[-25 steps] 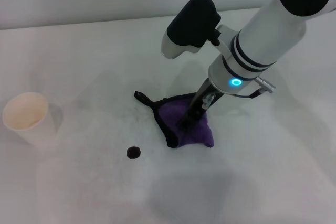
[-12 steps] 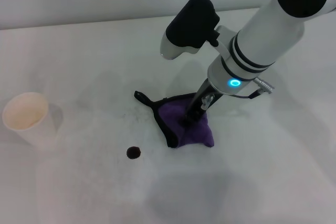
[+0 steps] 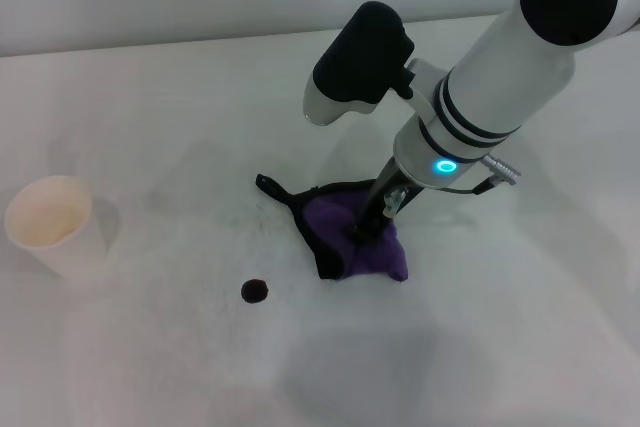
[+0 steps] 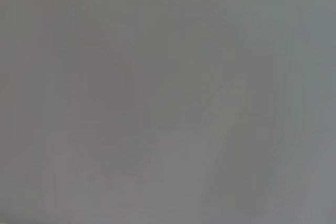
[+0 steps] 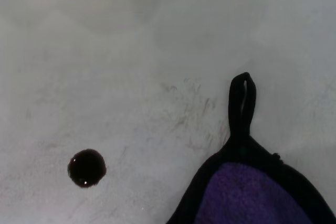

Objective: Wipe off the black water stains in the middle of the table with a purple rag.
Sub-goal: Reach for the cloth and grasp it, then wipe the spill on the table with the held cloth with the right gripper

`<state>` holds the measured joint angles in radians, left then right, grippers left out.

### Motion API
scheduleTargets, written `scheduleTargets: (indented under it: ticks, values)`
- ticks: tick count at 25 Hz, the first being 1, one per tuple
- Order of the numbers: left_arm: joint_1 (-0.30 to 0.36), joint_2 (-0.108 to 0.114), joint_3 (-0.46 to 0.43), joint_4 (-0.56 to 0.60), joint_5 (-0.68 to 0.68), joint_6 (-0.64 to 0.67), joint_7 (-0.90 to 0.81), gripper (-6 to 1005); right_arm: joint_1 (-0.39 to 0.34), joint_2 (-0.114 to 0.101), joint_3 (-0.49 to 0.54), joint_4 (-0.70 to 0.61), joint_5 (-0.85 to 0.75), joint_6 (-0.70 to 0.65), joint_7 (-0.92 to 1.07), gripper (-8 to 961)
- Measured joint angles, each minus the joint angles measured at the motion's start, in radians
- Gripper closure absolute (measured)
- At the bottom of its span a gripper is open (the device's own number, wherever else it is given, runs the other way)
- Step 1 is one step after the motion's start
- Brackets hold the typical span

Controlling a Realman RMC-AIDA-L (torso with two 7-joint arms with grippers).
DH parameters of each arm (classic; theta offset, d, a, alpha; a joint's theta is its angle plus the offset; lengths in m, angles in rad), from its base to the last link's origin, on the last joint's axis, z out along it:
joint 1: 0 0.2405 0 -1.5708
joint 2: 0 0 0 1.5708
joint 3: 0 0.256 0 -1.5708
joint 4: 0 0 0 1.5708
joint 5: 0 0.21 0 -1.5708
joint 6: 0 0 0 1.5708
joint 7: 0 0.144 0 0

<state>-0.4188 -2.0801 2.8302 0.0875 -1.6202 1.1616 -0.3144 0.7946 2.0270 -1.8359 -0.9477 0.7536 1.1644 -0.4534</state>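
Observation:
The purple rag (image 3: 378, 256) with black edging lies bunched on the white table (image 3: 150, 107), its black loop pointing left and away. My right gripper (image 3: 363, 229) comes down from the upper right into the middle of the rag, its dark fingers still part open and closing on the cloth. The black water stain (image 3: 255, 291), a small round blot, lies on the table to the front left of the rag, apart from it. The right wrist view shows the stain (image 5: 86, 168), the rag's corner (image 5: 247, 195) and its loop (image 5: 241, 100). The left gripper is out of view.
A white paper cup (image 3: 52, 225) stands upright at the left edge of the table. The right arm's black and white wrist (image 3: 450, 117) reaches over the far right side. The left wrist view shows only a plain grey surface.
My right gripper has sunk a little lower and shifted slightly left into the rag, and the cloth has bunched a bit tighter. The stain and the cup have not moved.

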Motion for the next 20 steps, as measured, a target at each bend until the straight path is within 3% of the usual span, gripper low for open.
scheduleTargets:
  ticks: [11, 20]
  values:
    - [0.000, 0.000, 0.000, 0.000, -0.009, -0.002, 0.000, 107, -0.010, -0.001, -0.004, 0.000, 0.001, -0.022, -0.002, 888]
    - [0.009, 0.000, 0.000, -0.002, -0.019, -0.002, 0.000, 106, -0.045, -0.002, -0.008, -0.117, 0.102, 0.009, -0.078, 888]
